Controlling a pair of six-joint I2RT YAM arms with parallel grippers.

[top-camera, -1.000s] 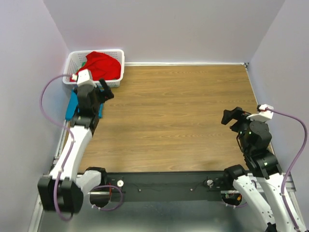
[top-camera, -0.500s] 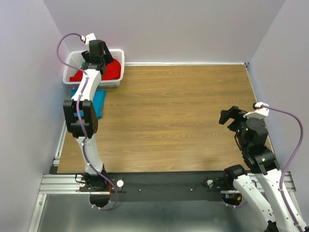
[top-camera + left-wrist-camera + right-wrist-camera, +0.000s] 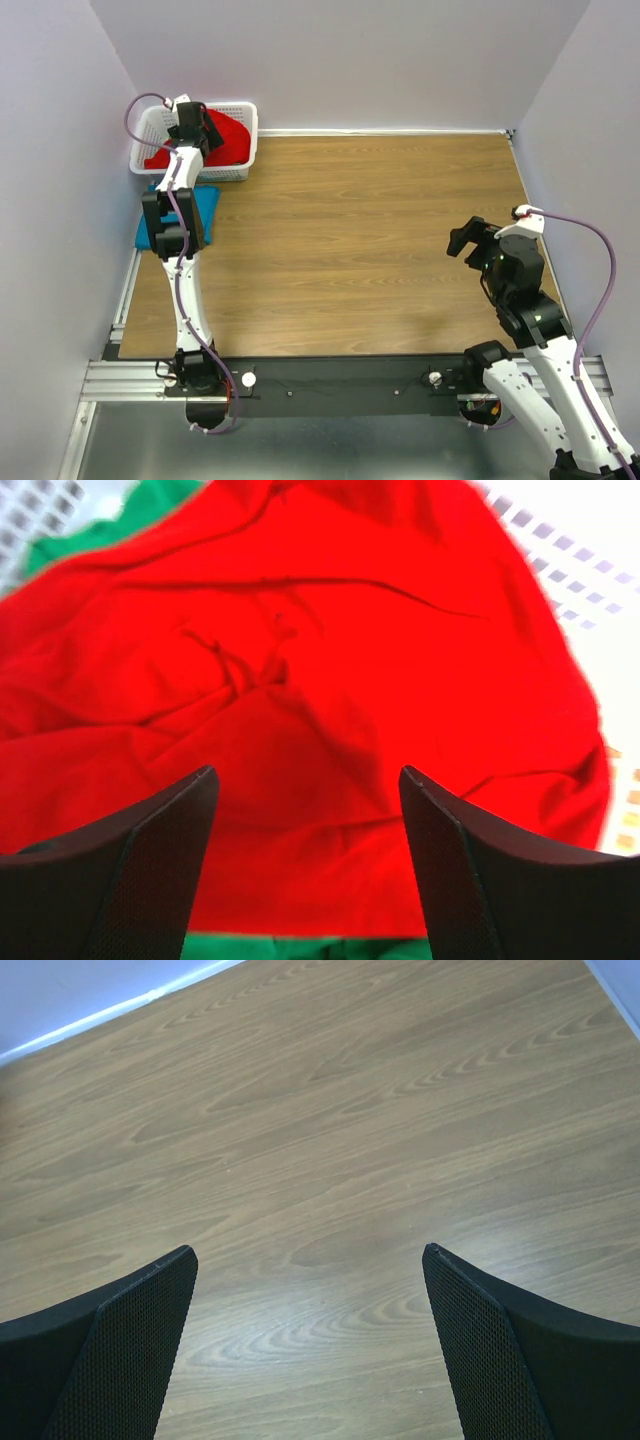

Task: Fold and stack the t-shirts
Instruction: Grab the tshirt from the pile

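The bright red t-shirt (image 3: pixel 231 137) lies crumpled in the white lattice basket (image 3: pixel 249 145) at the far left corner; it fills the left wrist view (image 3: pixel 300 680). The green t-shirt (image 3: pixel 100 530) shows under it at the top left and bottom edge. The teal blue t-shirt (image 3: pixel 207 205) lies on the table in front of the basket, partly behind the left arm. My left gripper (image 3: pixel 205 128) hangs over the basket, open and empty (image 3: pixel 308 780), just above the red cloth. My right gripper (image 3: pixel 468 238) is open and empty (image 3: pixel 310 1255) above bare table at the right.
The wooden table (image 3: pixel 380 240) is walled on three sides. The left arm stretches straight from its base up the table's left edge to the basket. The right wrist view shows wood grain (image 3: pixel 320 1110), the back wall's white strip and the edge of another wall.
My left arm has stretched from above the teal shirt out to the basket and now hangs open over the red shirt. My right gripper has drifted a little left.
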